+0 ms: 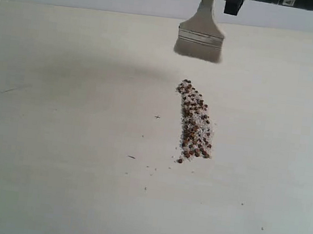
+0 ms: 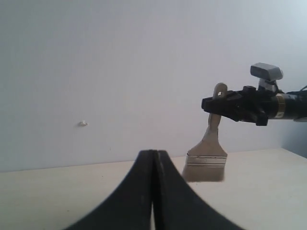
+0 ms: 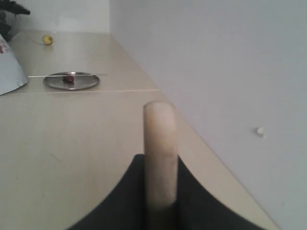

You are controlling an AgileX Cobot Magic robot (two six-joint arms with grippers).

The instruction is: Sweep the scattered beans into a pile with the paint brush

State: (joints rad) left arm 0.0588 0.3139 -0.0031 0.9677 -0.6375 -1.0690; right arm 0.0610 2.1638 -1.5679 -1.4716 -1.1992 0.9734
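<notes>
Cream-handled paint brush (image 1: 200, 39) hangs bristles-down from the right gripper (image 2: 225, 106), clamped on its handle.
Beans (image 1: 194, 124) lie below the bristles, a narrow streak running lengthwise away from them; left gripper (image 2: 153, 191), closed and empty, sits farther off.

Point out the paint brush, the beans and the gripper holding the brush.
paint brush (image 1: 200, 38): exterior view, on the silver metal band.
beans (image 1: 194, 124): exterior view, middle of the long pile.
right gripper (image 2: 211, 104): left wrist view, at its tips closed on the brush handle.
</notes>
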